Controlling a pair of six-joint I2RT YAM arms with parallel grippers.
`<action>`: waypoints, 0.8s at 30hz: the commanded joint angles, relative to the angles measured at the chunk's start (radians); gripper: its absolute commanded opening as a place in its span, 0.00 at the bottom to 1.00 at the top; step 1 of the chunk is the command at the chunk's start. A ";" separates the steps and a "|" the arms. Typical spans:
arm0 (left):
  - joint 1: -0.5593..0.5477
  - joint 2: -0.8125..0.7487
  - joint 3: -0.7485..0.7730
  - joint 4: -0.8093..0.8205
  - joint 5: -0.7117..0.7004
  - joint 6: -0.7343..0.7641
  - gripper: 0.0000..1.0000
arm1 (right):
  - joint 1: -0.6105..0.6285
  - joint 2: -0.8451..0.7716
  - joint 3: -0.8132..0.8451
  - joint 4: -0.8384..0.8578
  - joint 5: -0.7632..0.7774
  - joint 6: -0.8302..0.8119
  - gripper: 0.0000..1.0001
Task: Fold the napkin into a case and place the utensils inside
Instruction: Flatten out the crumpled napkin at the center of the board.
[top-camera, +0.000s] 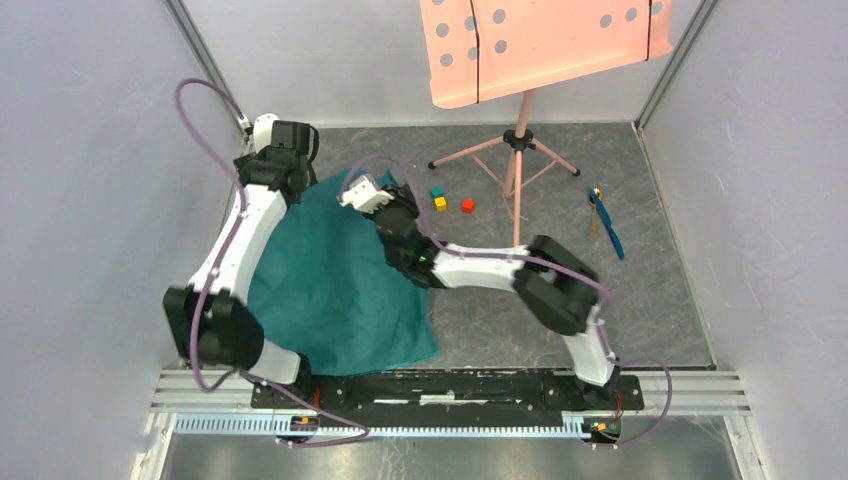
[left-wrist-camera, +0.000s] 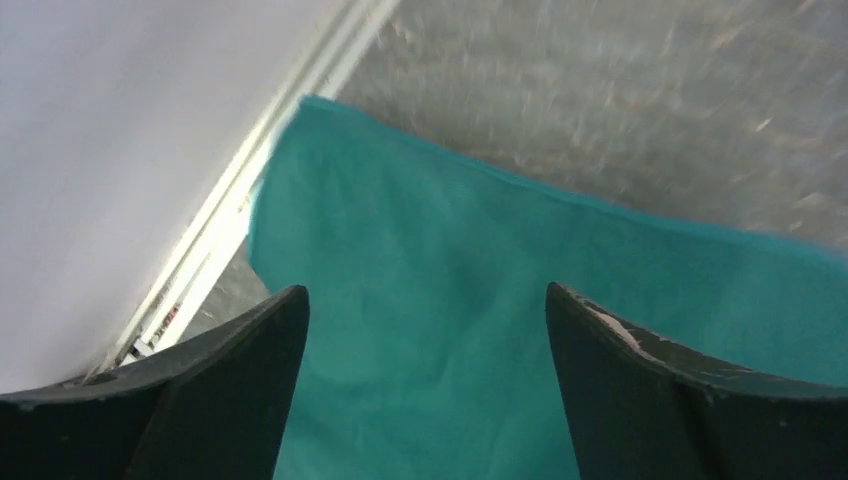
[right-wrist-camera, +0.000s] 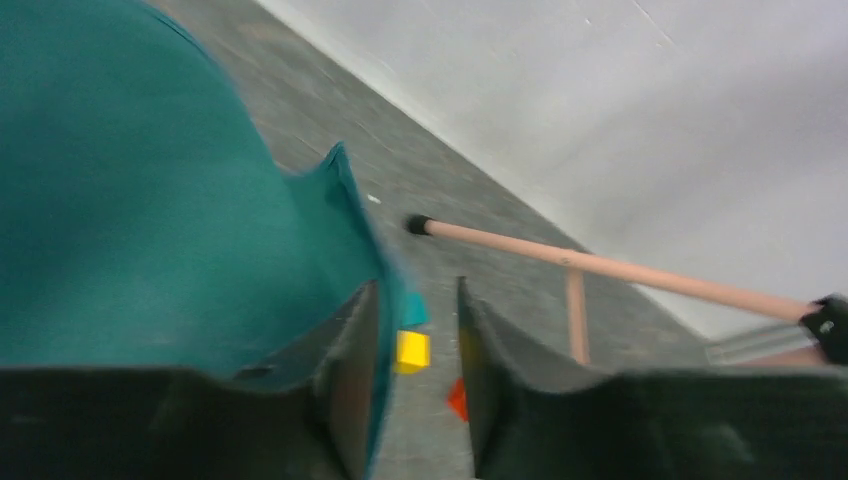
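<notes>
The teal-green napkin (top-camera: 335, 285) lies spread on the grey mat, its near edge by the arm bases. My left gripper (left-wrist-camera: 425, 290) hangs open high above the napkin's (left-wrist-camera: 480, 230) far left corner, beside the wall, with nothing between its fingers. My right gripper (right-wrist-camera: 417, 285) is over the far right corner, jaws a little apart; the raised napkin (right-wrist-camera: 130, 200) edge leans against the inside of its left finger (right-wrist-camera: 355, 350). The utensils (top-camera: 603, 218), one bright blue and one with a golden-brown bowl, lie together at the far right of the mat.
Three small cubes, teal (top-camera: 437, 192), yellow (top-camera: 440, 204) and red (top-camera: 467, 205), sit just right of the napkin's far corner. A pink music stand (top-camera: 540, 45) on a tripod (top-camera: 515, 140) stands at the back. Walls close in the left and right sides.
</notes>
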 joint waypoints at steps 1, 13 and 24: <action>0.045 0.076 0.102 -0.068 0.140 -0.007 1.00 | -0.044 0.212 0.385 -0.334 0.130 -0.087 0.64; 0.086 -0.216 -0.325 0.055 0.436 -0.165 1.00 | -0.061 -0.085 -0.014 -0.478 -0.597 0.474 0.87; 0.228 0.129 -0.401 0.333 0.554 -0.286 1.00 | -0.172 0.149 0.125 -0.434 -0.797 0.607 0.75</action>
